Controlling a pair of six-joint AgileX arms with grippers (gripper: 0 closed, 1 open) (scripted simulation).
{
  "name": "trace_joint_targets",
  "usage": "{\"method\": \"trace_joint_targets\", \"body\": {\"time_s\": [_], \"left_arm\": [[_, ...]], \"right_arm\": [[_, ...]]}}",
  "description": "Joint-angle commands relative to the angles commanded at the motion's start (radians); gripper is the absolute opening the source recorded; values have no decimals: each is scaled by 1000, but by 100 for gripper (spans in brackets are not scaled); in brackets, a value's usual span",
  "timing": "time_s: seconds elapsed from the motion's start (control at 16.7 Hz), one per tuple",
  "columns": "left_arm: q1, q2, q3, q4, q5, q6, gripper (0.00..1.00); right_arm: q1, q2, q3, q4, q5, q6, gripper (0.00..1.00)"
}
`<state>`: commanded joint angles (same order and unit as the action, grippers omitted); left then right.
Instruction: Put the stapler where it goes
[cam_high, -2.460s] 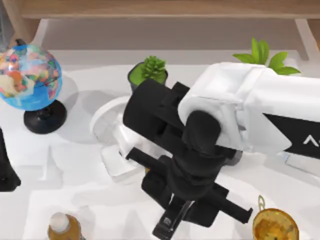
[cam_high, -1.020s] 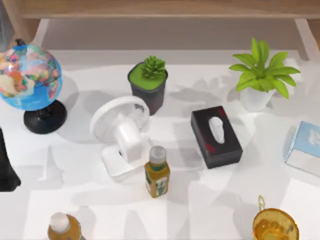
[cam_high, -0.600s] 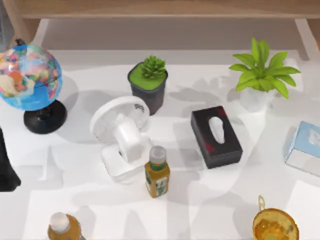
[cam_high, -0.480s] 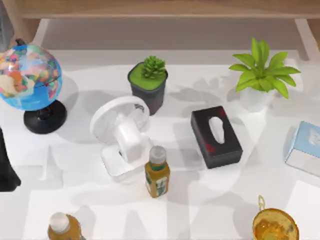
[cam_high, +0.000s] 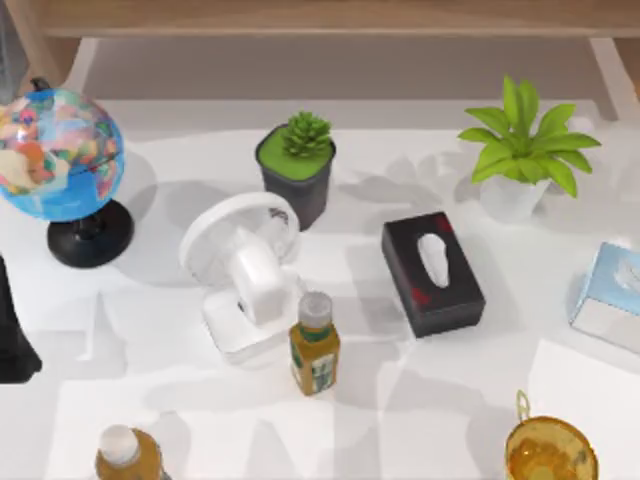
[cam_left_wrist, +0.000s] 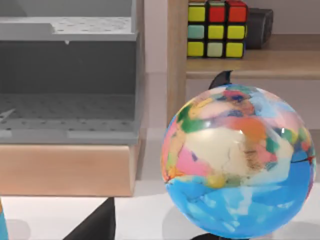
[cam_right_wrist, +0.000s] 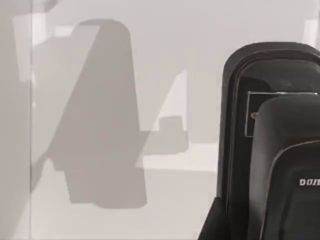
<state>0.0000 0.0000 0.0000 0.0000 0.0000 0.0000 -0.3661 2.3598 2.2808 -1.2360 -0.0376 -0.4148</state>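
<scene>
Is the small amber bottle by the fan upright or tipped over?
Upright: the amber bottle stands on its base with the cap on top, beside the white fan.

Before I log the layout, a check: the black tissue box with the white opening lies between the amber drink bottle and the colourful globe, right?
Not quite. The top view shows the black tissue box with the white opening between the amber drink bottle and the pale blue box at the table's right edge. The colourful globe stands far left.

One globe (cam_high: 57, 152), two potted plants (cam_high: 297, 165) (cam_high: 522, 150), one fan (cam_high: 243, 270), two bottles (cam_high: 315, 344) (cam_high: 125, 455), one black tissue box (cam_high: 432, 272), one pale blue box (cam_high: 610, 296), one amber cup (cam_high: 549, 450), one puzzle cube (cam_left_wrist: 216, 27), one stapler (cam_right_wrist: 272, 145).
</scene>
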Motion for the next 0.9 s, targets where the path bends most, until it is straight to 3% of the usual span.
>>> {"method": "trace_joint_targets", "body": {"time_s": [0.9], "left_arm": [[0,0,0,0,0,0,100]], "right_arm": [[-41,123,-75,9,-30,37,0]]}}
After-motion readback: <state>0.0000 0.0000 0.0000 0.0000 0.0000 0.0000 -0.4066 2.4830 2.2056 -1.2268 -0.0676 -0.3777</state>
